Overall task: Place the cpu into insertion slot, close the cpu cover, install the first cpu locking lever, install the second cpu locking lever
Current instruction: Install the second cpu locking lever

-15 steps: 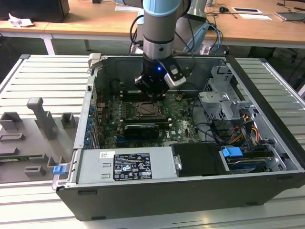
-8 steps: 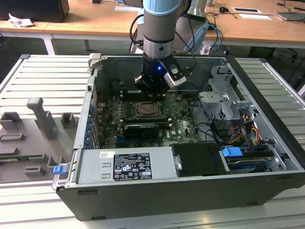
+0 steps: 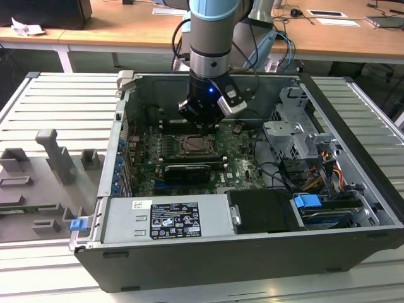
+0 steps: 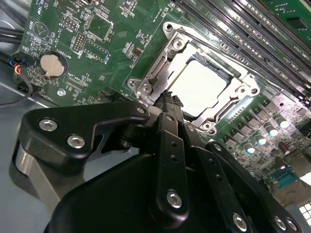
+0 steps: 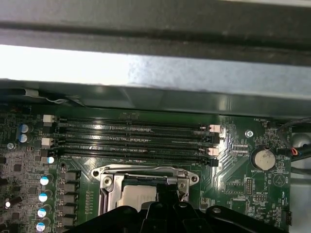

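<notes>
pale cpu point(image 4: 200, 87) seated in insertion slot point(image 4: 160, 82), cpu cover point(image 4: 240, 87) closed

Green motherboard point(image 3: 233, 154) inside open dark computer case point(image 3: 252, 265); round silver coin battery point(image 4: 51, 65) on board; long black memory slots point(image 5: 131, 141); grey ribbed table point(image 3: 57, 107).

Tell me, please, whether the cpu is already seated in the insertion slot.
In. The cpu lies flat inside the insertion slot in the second wrist view, its pale top showing through the metal frame.
</notes>
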Controlling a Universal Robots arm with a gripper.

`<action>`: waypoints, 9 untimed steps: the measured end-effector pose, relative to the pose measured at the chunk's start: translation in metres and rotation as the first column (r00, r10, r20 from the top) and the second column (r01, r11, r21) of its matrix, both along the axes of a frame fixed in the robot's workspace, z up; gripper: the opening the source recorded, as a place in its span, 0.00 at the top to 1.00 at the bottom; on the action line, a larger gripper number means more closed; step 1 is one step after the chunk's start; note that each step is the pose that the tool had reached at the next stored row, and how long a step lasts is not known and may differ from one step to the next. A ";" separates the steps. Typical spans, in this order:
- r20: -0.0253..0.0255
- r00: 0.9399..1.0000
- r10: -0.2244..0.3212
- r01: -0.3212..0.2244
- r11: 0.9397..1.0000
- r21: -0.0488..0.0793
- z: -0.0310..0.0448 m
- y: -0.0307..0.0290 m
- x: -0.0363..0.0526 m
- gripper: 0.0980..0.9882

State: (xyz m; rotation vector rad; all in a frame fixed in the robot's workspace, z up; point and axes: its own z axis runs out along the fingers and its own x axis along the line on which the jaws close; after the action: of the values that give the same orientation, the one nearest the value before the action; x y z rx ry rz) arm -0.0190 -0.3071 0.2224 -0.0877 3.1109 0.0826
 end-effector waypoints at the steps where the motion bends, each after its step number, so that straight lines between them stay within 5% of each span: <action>1: 0.000 1.000 0.000 0.000 1.000 0.000 -0.0001 -0.0002 0.0000 0.99; 9: 0.000 1.000 0.000 0.000 1.000 0.000 -0.0006 -0.0026 0.0000 0.99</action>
State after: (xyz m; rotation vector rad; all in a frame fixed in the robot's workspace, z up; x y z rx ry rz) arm -0.0190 -0.3098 0.2218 -0.0877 3.1110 0.0824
